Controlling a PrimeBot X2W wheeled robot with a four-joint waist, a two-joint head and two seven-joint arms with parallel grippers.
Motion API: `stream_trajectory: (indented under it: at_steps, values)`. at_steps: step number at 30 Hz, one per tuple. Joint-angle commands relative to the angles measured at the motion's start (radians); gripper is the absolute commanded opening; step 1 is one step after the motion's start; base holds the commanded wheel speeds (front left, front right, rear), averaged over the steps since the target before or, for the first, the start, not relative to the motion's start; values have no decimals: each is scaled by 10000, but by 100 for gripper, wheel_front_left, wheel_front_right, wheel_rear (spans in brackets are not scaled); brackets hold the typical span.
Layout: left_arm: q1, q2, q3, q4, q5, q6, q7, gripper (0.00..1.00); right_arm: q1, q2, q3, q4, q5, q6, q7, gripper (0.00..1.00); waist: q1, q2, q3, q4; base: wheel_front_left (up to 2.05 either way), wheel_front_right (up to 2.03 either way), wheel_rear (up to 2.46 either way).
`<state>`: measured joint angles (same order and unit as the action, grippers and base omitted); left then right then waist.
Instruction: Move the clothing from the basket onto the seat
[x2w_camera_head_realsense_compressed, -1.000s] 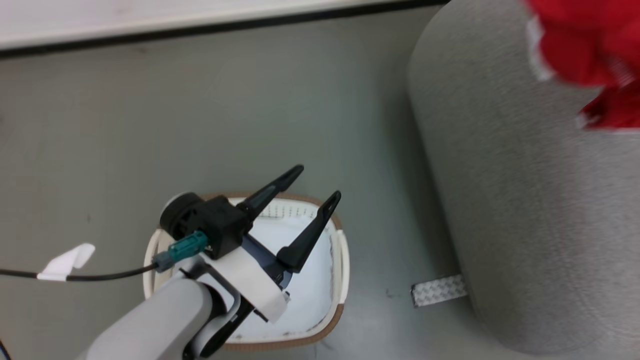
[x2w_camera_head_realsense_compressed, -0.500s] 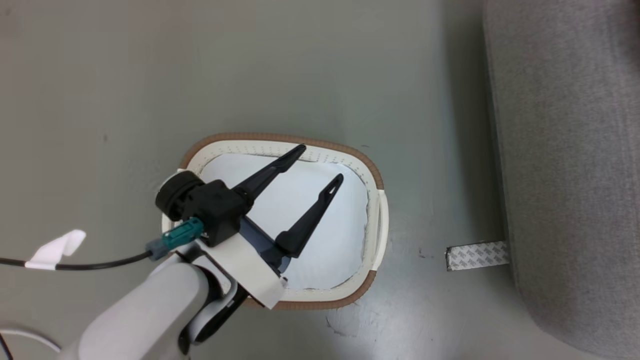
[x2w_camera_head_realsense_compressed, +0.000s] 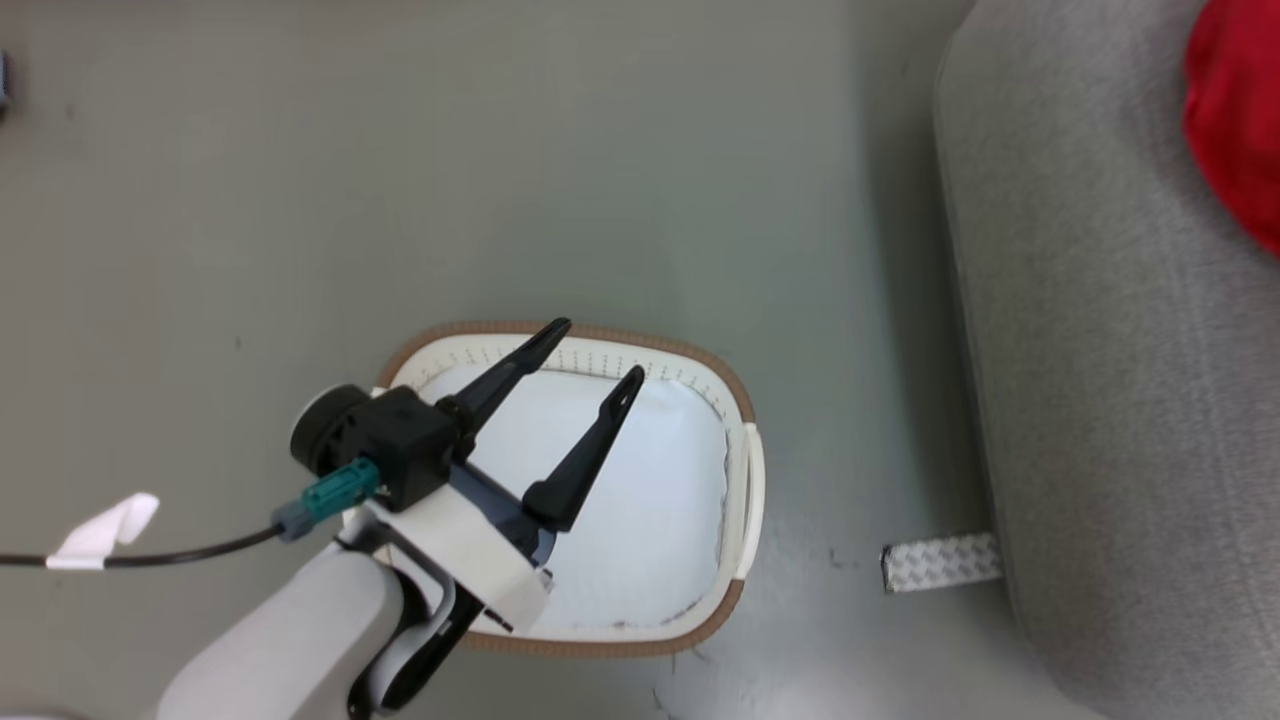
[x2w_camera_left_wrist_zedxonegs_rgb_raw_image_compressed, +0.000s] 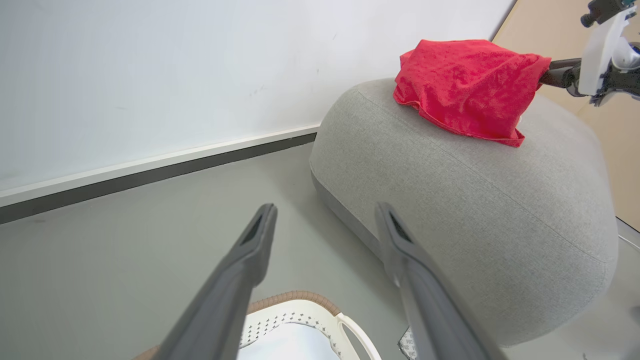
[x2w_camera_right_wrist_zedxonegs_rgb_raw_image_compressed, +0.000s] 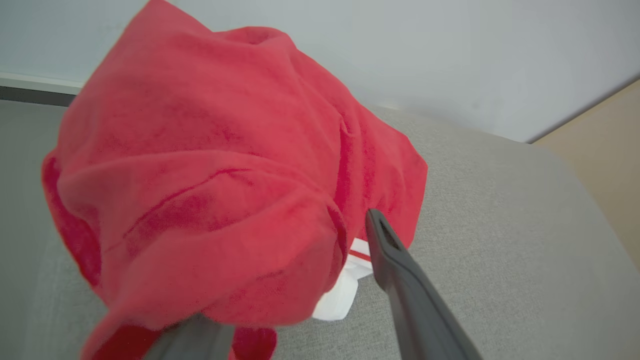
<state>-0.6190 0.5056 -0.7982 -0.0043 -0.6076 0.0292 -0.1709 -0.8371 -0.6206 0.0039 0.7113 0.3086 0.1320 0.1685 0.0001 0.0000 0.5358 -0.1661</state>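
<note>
1. At the far left, a black cable (x2w_camera_head_realsense_compressed: 180, 553) with a white tag (x2w_camera_head_realsense_compressed: 100, 530) is trailing across the floor (x2w_camera_head_realsense_compressed: 400, 180) toward the left arm.
2. The left gripper (x2w_camera_head_realsense_compressed: 597, 350) is hovering over the basket (x2w_camera_head_realsense_compressed: 600, 648) with its fingers spread apart and gripping nothing. It is probably just waiting there, out of the other arm's way.
3. The basket is sitting on the floor, well apart from the seat. Only a pale cloth (x2w_camera_head_realsense_compressed: 650, 500) is lying in it, so the red garment is already out.
4. A strip of patterned tape (x2w_camera_head_realsense_compressed: 940, 562) is lying on the floor, touching the seat's base, likely as a position marker.
5. The seat (x2w_camera_head_realsense_compressed: 1100, 400) is carrying the clothing (x2w_camera_head_realsense_compressed: 1235, 140) on its rounded top, toward the far end and back from the edge facing the basket.
6. The clothing is lying bunched, not spread flat. In the left wrist view its long axis is running across the seat's top, from the wall side toward the right gripper (x2w_camera_left_wrist_zedxonegs_rgb_raw_image_compressed: 555, 75). Its white striped trim is pointing back at that gripper.
7. The right gripper's fingers are standing apart. One finger (x2w_camera_right_wrist_zedxonegs_rgb_raw_image_compressed: 400, 280) is showing bare beside the trim, and the other is lying under the red folds. The fabric is therefore draping over the gripper, not being pinched by it. It looks like a release, and pulling the covered finger out could drag the heap along.
</note>
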Motion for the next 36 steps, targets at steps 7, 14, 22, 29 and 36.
stream_trajectory:
  at_steps: [7, 14, 22, 29, 36]
  values:
    - [938, -92, 164, 328, -495, 336, -403, 100, 905, -1586, 1293, -1247, 1516, -25, 2400, 100, -1, 0, -2127, 0, 0, 0, 0]
    - [1973, 62, 579, 315, -963, 795, -680, 100, 1734, -2672, 1755, -3119, 2646, -23, 2655, 100, -1, 0, -3843, 313, 0, 0, 0]
    - [3060, 424, 1608, -325, -1603, 1704, -816, 100, 2595, -2220, 1849, -4943, 3404, -25, 1926, 100, -1, 0, -5368, 883, 0, 0, 0]
    - [4256, 331, 3355, -751, -1713, 2940, -932, 100, 4329, -177, 1059, -6124, 2907, -24, 705, 100, -1, 0, -5784, 1196, 0, 0, 0]
    - [5703, -773, 4607, -662, -507, 2427, -933, 100, 6915, 2693, 450, -6595, 1558, -24, -1349, 100, -1, 0, -5968, 1205, 0, 0, 0]
